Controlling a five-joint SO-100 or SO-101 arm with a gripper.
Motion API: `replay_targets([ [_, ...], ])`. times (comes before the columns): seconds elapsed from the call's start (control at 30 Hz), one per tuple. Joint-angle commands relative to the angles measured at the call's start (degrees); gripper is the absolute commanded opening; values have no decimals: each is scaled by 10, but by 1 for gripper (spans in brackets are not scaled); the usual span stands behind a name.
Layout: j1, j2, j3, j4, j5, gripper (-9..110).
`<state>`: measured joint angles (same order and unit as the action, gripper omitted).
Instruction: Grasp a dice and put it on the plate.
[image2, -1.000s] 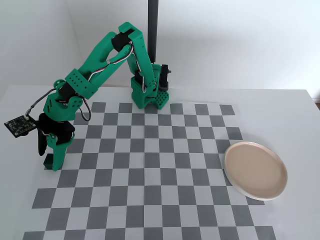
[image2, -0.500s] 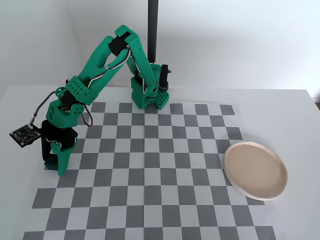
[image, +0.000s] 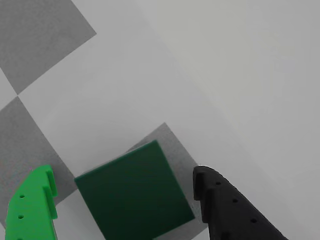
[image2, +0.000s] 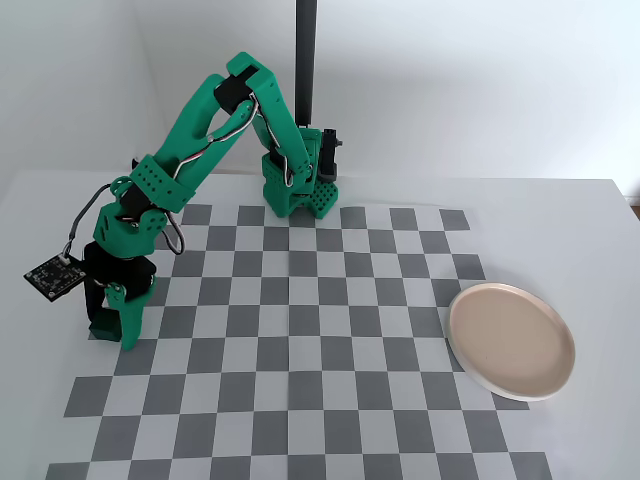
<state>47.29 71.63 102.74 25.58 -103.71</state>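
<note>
Straddling the dice (image: 134, 195), my gripper (image: 122, 182) stands open, one finger on each side, nothing held. I judge the grasp not yet made; lift and carry remain. In the fixed view the arm (image2: 190, 150) folds down over the checkerboard's left edge, well apart from the empty plate (image2: 511, 341).

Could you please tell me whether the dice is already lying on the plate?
No, the plate is bare in the fixed view, and the wrist view shows the dice on the checkered mat between the gripper fingers.
</note>
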Motion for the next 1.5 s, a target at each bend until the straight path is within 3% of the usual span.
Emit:
replay_targets([
  [0.0, 8, 13, -46, 6, -15, 23],
  [0.23, 11, 30, -14, -3, -32, 20],
  [0.67, -3, 91, 84, -54, -43, -4],
  [1.0, -41, 156, 105, -13, 9, -4],
  [1.47, -218, 448, 167, 134, 81, -4],
])
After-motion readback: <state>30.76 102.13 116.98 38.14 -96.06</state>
